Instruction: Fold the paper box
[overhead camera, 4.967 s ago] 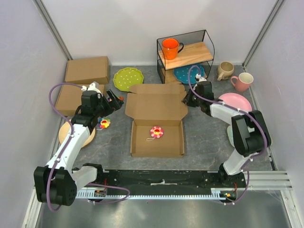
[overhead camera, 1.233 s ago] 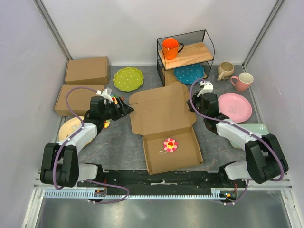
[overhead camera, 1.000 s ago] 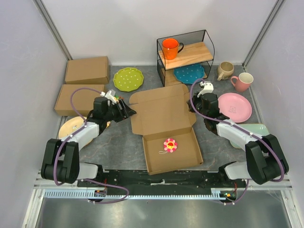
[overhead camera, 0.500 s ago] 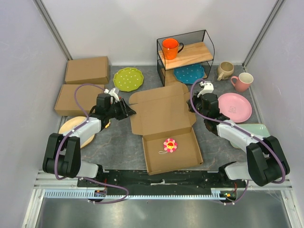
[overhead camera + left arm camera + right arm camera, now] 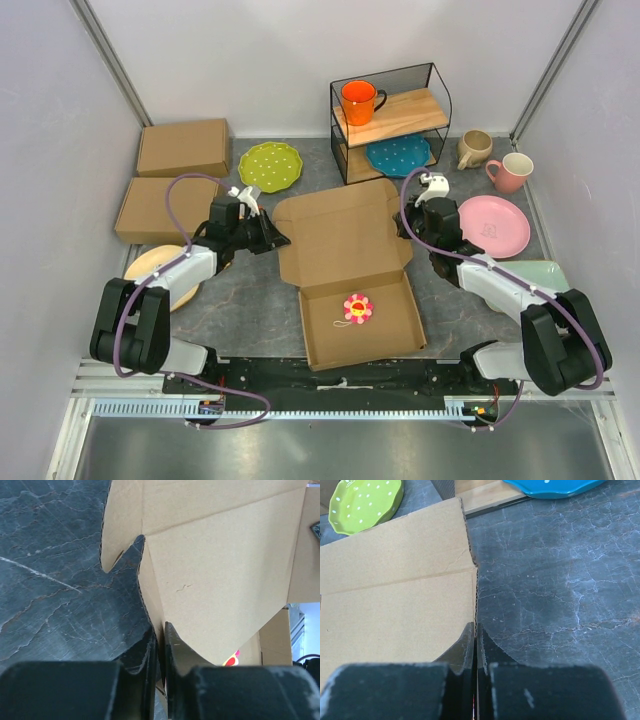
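Newly closed left hand (image 5: 159, 630) and right hand (image 5: 475, 630) each pinch opposite edges of the paper box (image 5: 345, 235).

Paper box (image 5: 340, 235) — brown (plain)

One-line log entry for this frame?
left gripper: shut on paper box lid, left edge | right gripper: shut on lid, right edge | lid: open | flower toy: inside tray

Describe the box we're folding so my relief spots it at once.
Middle of the grey table, in front of the wire shelf. The paper box lies open, a pink flower toy in its tray; the brown boxes far left are closed.
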Action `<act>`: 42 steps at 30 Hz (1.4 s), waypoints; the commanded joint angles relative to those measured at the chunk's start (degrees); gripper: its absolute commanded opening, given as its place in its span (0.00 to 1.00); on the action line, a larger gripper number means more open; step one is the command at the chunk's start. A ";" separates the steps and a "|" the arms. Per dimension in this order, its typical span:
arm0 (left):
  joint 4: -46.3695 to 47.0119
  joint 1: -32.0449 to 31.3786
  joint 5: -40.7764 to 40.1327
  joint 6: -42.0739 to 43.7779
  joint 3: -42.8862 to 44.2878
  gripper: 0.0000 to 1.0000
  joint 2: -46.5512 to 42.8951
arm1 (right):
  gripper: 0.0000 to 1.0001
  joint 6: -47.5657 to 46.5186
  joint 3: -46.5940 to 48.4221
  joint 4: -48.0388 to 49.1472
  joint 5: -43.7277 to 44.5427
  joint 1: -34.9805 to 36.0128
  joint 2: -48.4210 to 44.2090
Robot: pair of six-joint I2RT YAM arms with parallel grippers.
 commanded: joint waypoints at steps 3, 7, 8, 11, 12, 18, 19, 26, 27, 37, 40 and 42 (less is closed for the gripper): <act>5.28 -1.85 0.85 2.68 1.24 0.02 -3.31 | 0.00 0.54 -0.05 1.57 1.78 0.93 -3.17; 8.54 -5.46 -5.39 5.75 1.32 0.02 -6.04 | 0.00 0.10 -0.58 1.05 8.79 2.87 -5.89; 9.68 -6.25 -6.97 7.15 1.32 0.02 -6.74 | 0.00 -0.07 -0.75 0.95 10.56 3.39 -6.42; 16.70 -9.68 -14.35 9.62 -0.43 0.02 -9.11 | 0.00 -0.95 -2.41 2.88 16.70 5.85 -8.44; 18.63 -11.25 -18.28 10.15 -1.13 0.02 -9.56 | 0.00 -1.13 -3.12 4.02 17.86 6.82 -9.05; 37.17 -14.69 -29.81 15.86 -5.79 0.02 -10.44 | 0.00 -2.19 -6.11 13.69 24.19 9.55 -7.31; 39.29 -14.87 -30.71 16.57 -7.01 0.02 -10.27 | 0.00 -2.27 -6.12 15.26 24.55 9.73 -6.95; 64.07 -18.11 -39.20 21.59 -16.24 0.02 -7.02 | 0.00 -2.62 -7.34 21.86 28.41 11.31 -4.93; 69.31 -18.47 -40.46 21.32 -18.52 0.03 -6.32 | 0.00 -2.45 -7.69 23.18 29.46 11.66 -4.84; 84.12 -29.80 -50.48 31.57 -21.53 0.02 0.45 | 0.04 -3.33 -9.28 26.88 37.64 16.49 -4.05; 85.54 -31.83 -52.42 34.32 -21.18 0.02 1.16 | 0.10 -3.15 -7.70 22.24 38.08 17.02 -4.49; 85.63 -31.83 -53.47 34.94 -21.70 0.02 0.72 | 0.17 -3.59 -6.30 18.03 38.70 17.02 -5.89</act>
